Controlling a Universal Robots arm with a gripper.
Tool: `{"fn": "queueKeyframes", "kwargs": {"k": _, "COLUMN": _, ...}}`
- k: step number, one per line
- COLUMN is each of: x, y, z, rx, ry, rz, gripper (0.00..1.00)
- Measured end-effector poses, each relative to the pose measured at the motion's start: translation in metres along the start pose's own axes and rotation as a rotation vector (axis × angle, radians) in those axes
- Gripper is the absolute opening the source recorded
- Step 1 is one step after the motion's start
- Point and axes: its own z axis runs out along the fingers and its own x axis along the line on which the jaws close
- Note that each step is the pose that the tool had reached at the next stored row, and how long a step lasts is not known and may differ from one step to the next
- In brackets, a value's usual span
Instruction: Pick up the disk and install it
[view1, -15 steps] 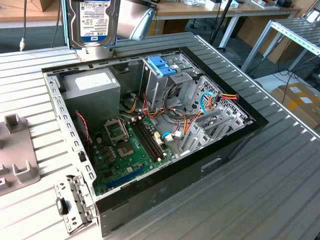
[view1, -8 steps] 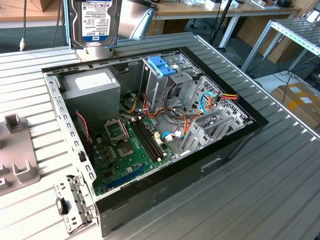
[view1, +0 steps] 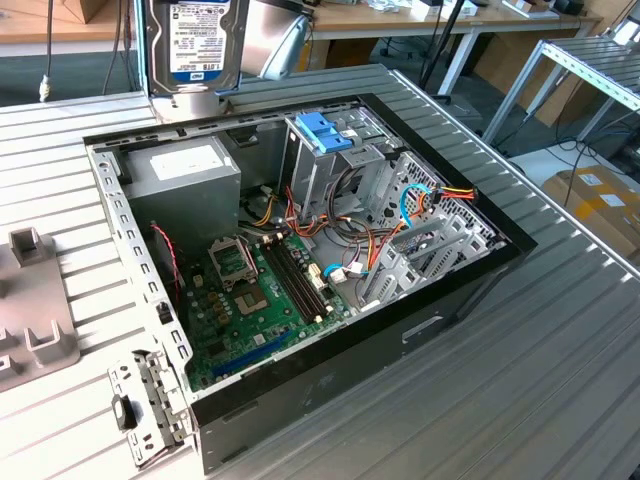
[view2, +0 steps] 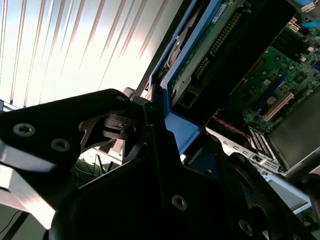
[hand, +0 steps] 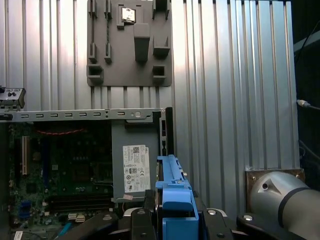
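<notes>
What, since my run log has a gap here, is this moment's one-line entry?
gripper: shut on the disk | disk: upright, aloft near power supply of open computer case | installed: not yet

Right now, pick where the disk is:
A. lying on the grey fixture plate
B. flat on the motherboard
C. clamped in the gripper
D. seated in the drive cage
C: in the first wrist view the gripper is shut on the blue frame of the disk, and in the exterior view the disk is upright outside the case.
</notes>
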Motion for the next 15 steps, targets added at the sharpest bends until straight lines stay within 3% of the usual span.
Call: {"fn": "queueKeyframes", "kwargs": {"k": 15, "x": -0.0004, "y": -0.0111, "z": -0.0003, "rx": 0.0, "ry": 0.0, "rz": 0.0, "gripper": 0.37}}
